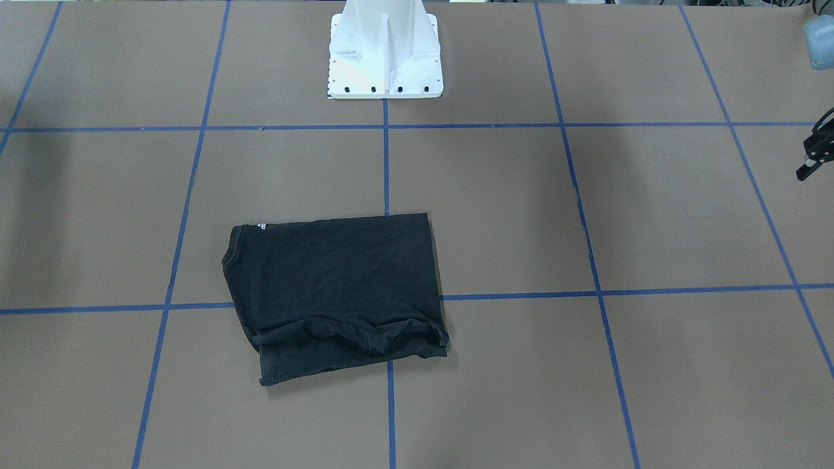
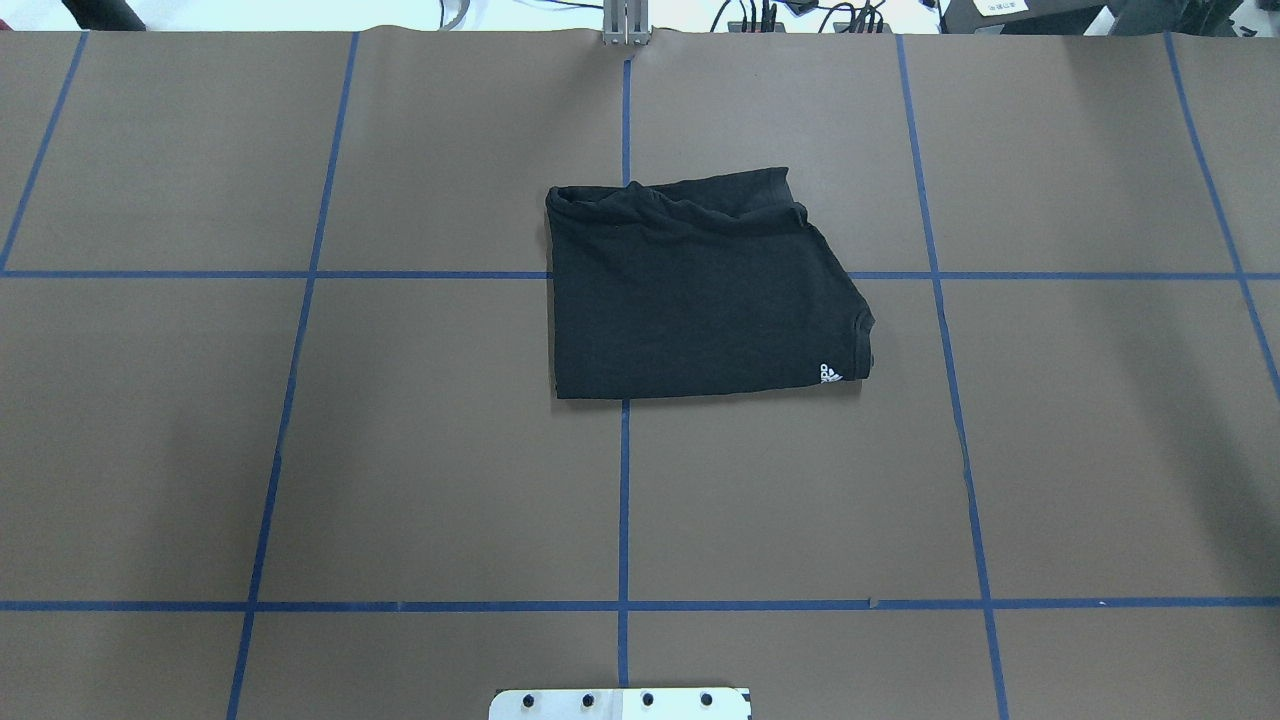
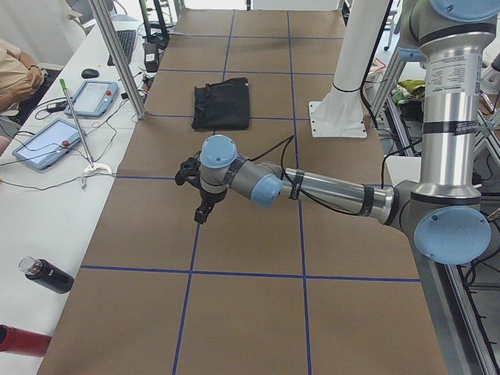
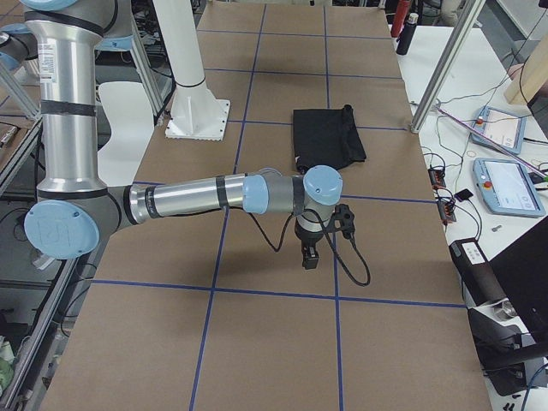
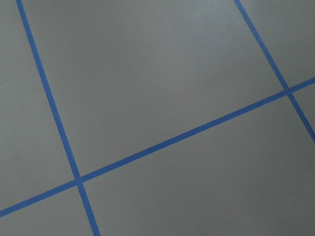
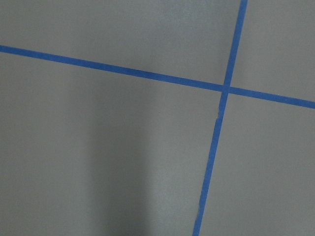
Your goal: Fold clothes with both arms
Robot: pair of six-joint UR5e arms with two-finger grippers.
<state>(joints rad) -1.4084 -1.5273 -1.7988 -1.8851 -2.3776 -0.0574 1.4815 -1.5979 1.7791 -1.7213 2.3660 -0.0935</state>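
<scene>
T-shirt [image 2: 690, 300]: black, folded to a rough rectangle, plain side up. It lies flat on the counter [image 2: 400, 450] near the middle, straddling a crossing of the blue tape lines [image 2: 623, 500]. From the overhead view it sits forward of the white pedestal [image 1: 386, 58] and well apart from it. The far edge is rumpled, with a loose roll of cloth along it, and the near edge is straight. A small white logo [image 2: 830, 373] shows at the near right corner, beside the collar curve.

Left arm [image 3: 328, 187]: stretched out low over the counter toward its own end, wrist turned down, left jaws pointing at the surface and held above it. It is well apart from the T-shirt. Only a black sliver shows at the edge of the front-facing view, so we cannot tell whether the left jaws are released or clenched.

Right arm [image 4: 197, 195]: the same pose at the opposite end, right jaws pointing down, also well apart from the T-shirt. They show in a side view only, so we cannot tell their state.

Both wrist views show brown counter crossed by blue tape.

Side table in the left view: two tablets [image 3: 47, 144].
</scene>
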